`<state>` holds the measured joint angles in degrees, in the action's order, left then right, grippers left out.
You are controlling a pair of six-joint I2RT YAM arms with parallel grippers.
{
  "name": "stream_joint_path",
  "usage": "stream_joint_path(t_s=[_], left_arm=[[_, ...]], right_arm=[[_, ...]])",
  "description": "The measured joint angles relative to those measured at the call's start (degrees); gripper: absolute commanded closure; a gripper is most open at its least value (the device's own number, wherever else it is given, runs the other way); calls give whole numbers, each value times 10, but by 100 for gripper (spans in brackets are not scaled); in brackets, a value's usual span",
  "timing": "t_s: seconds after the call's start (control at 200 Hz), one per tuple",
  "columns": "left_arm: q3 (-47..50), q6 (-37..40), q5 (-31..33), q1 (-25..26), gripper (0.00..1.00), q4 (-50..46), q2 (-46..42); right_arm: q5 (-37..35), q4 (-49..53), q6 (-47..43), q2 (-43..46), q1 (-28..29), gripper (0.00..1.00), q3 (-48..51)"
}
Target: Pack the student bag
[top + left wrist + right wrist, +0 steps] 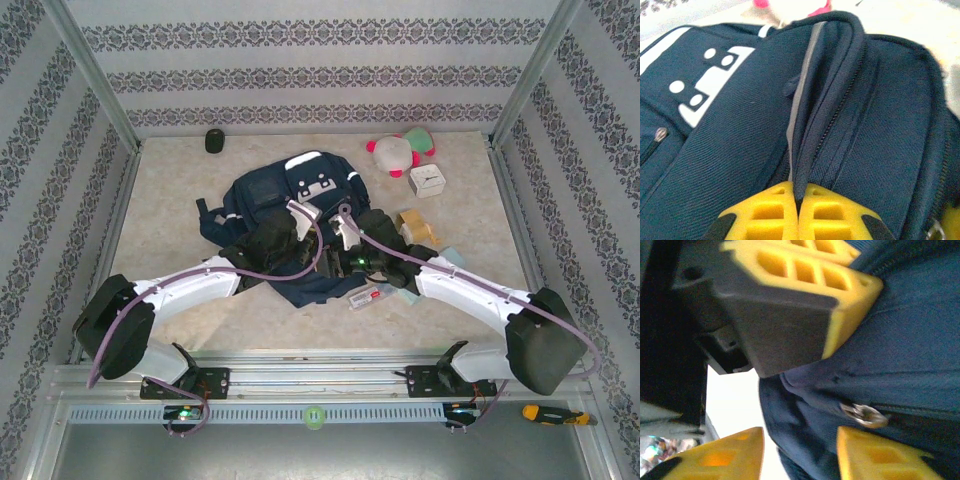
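Around the middle of the bag [255,195], which lies flat ahead of both arms, your left gripper [797,200] is clamped on the fabric fold [802,160] beside the zip [832,125]. Pull that fold taut. Just right of it, your right gripper [800,450] stands half open beside the zip pull [865,414]. Centre the pull between the fingers before closing.

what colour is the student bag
The student bag is navy blue with white patches, clearest in the left wrist view.
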<state>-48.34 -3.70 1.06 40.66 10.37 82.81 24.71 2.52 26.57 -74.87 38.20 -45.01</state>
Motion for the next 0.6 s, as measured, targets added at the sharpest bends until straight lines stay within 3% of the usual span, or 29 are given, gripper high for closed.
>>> stream_joint_path(t_s=[0.095,0.205,0.445,0.5,0.6], left_arm=[[22,7,-46,-16,100,31,-10],[41,32,-101,-40,100,43,-30],[44,102,-201,-72,100,34,-48],[44,115,-217,-74,100,29,-49],[44,136,-229,-75,100,18,-49]], right_arm=[[10,-1,64,28,-49,34,9],[12,-20,132,51,-103,33,20],[27,-79,227,11,-122,32,13],[33,-104,246,-10,-121,37,11],[39,-143,280,-38,-113,67,10]])
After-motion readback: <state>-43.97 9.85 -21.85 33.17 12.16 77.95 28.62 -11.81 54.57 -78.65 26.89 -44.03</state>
